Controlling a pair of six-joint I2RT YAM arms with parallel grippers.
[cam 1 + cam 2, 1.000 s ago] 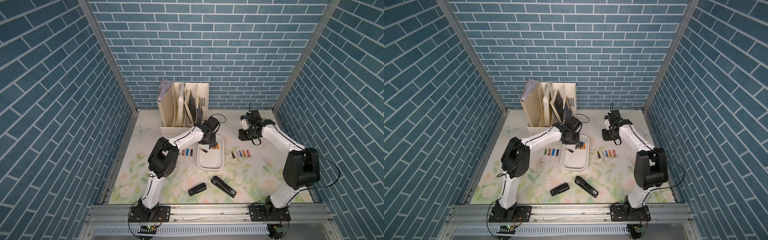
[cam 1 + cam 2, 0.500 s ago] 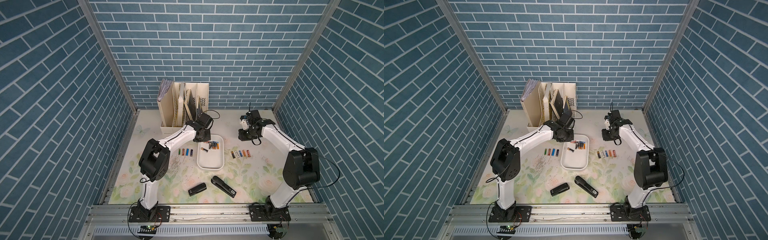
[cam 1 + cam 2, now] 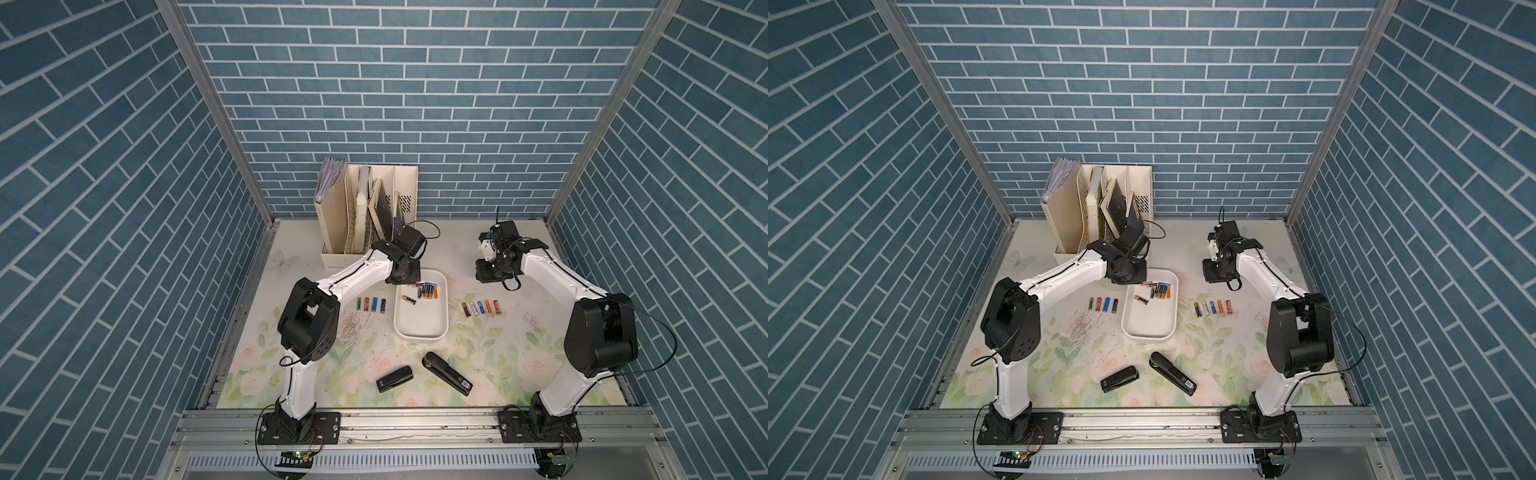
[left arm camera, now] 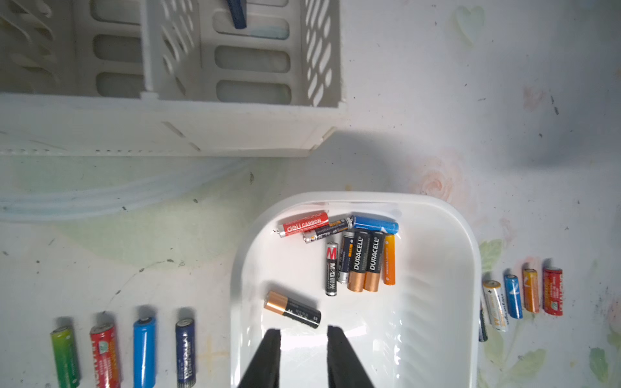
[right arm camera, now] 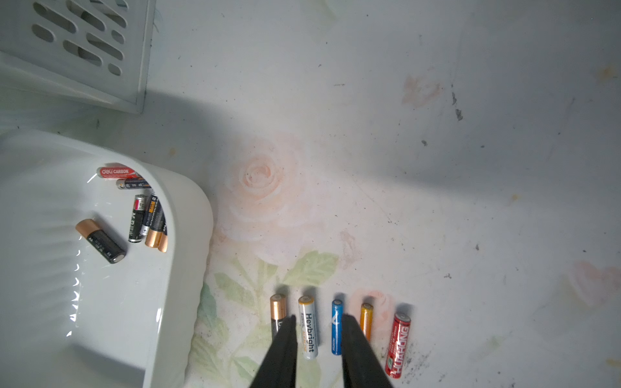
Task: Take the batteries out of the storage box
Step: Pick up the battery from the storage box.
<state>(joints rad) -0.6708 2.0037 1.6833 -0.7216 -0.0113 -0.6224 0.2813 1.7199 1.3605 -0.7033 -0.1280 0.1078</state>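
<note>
The white storage box (image 3: 419, 328) (image 3: 1148, 324) lies mid-table. Several batteries (image 3: 426, 289) (image 4: 363, 258) cluster at its far end. One black-and-gold battery (image 4: 291, 309) (image 3: 408, 299) lies apart from them. My left gripper (image 4: 304, 331) hangs over the box, open and empty, its tips just short of that lone battery. Batteries (image 3: 371, 304) (image 4: 124, 349) lie in a row on the mat left of the box. Another row (image 3: 481, 307) (image 5: 339, 326) lies to its right. Above that right-hand row my right gripper (image 5: 319, 319) is open, holding nothing.
A cream file holder (image 3: 365, 212) with books stands just behind the box, close to my left wrist. Two black staplers (image 3: 395, 378) (image 3: 446, 372) lie near the front edge. Scuff marks (image 3: 351, 328) are scattered left of the box.
My left gripper has shifted slightly left over the box's far end and its jaws have opened a little wider. The right arm and the batteries have not moved.
</note>
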